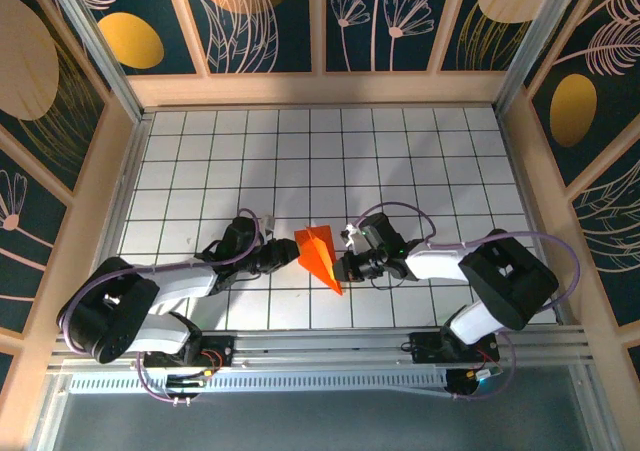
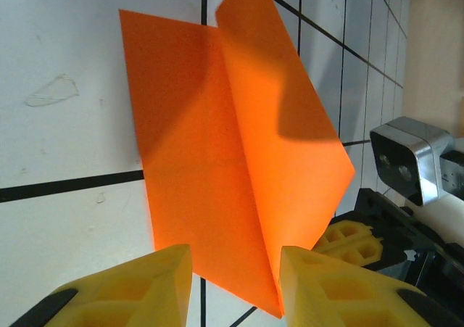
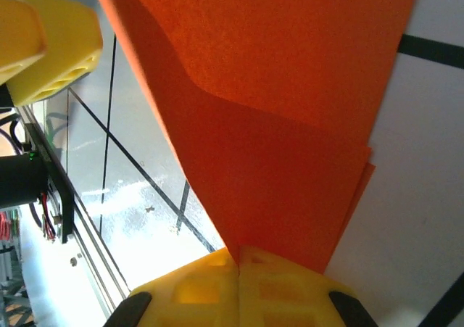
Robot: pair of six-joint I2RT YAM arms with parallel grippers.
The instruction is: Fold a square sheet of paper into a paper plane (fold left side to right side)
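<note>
Clamping the bright orange folded paper plane point(image 1: 318, 254), right gripper point(image 3: 239, 258) likely steadies it for left gripper point(image 2: 235, 265), fingers parted.

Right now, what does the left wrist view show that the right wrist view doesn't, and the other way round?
Left wrist view: the orange paper in its broad shape, with a centre crease running lengthwise and one flap lifted and shadowing it. The left fingers stand apart at its near tip, and the right arm's camera sits beyond.
Right wrist view: the right fingers pressed together on the paper's narrow end, stacked layer edges beside them.
Both: the paper on the white tiled table, and a yellow finger of the opposite arm.
</note>
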